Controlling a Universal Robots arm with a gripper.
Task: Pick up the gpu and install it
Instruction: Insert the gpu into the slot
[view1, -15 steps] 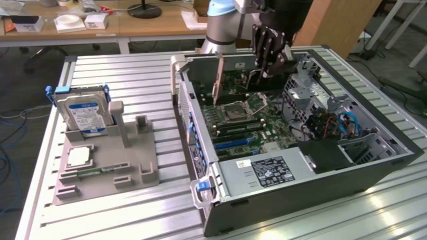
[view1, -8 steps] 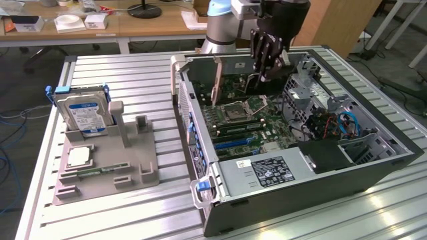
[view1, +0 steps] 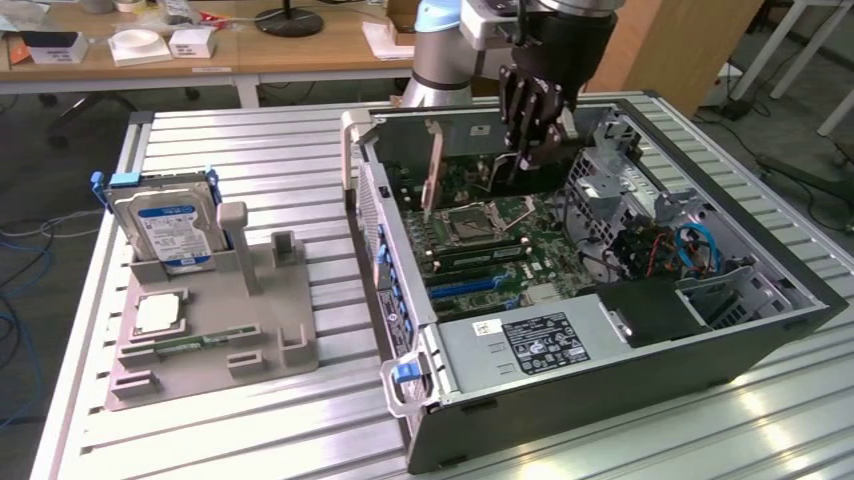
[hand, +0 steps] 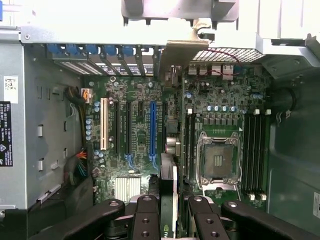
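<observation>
Gripper (hand: 169, 210): fingers clamped on the top edge of the gpu (hand: 169, 192), card standing on edge between them.
Gpu position: hanging straight below the gripper, inside the open computer case (view1: 747, 340), just above the motherboard (hand: 135, 145).
Gpu long axis: parallel to the expansion slots; silver bracket (hand: 181, 54) at the far end, toward the case's rear wall.
Key relation: card edge lies just beside the blue slot (hand: 153, 132), toward the CPU socket (hand: 218, 162); seating cannot be told.
Far off: hard drive (view1: 167, 225) upright in the grey holder (view1: 227, 345), well apart.
</observation>
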